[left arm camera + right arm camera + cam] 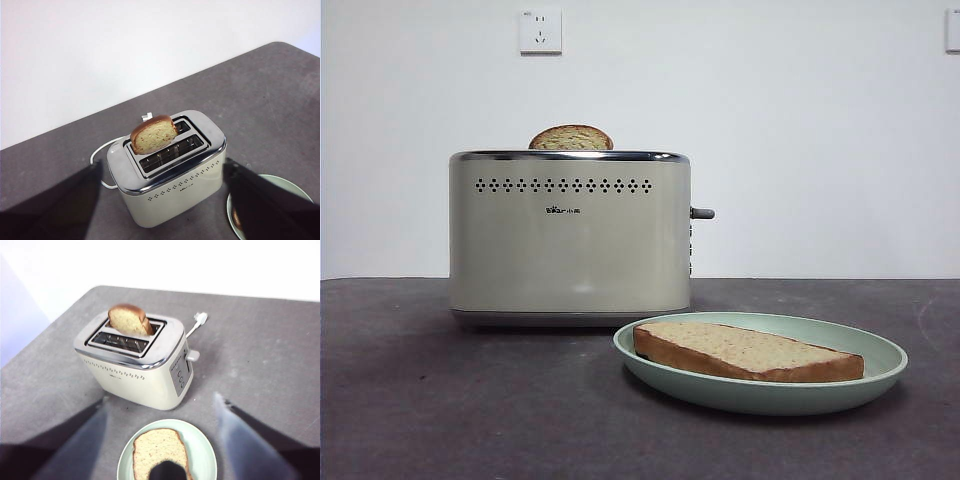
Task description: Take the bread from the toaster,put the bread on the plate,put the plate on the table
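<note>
Both sets of jaws hang wide open and empty above the toaster [570,240]. Between the right jaws, the bread [160,452] lies on the plate [202,445], light, stiff, crumbly; the plate's rim offers the best hold.

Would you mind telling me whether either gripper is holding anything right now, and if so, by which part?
Nothing is held. The bread lies flat on the plate, and both wrist views show open jaws with nothing between them.

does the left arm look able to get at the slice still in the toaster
Probably yes: the other slice stands proud of the toaster slot, nothing above it, and the left gripper hangs open overhead.
</note>
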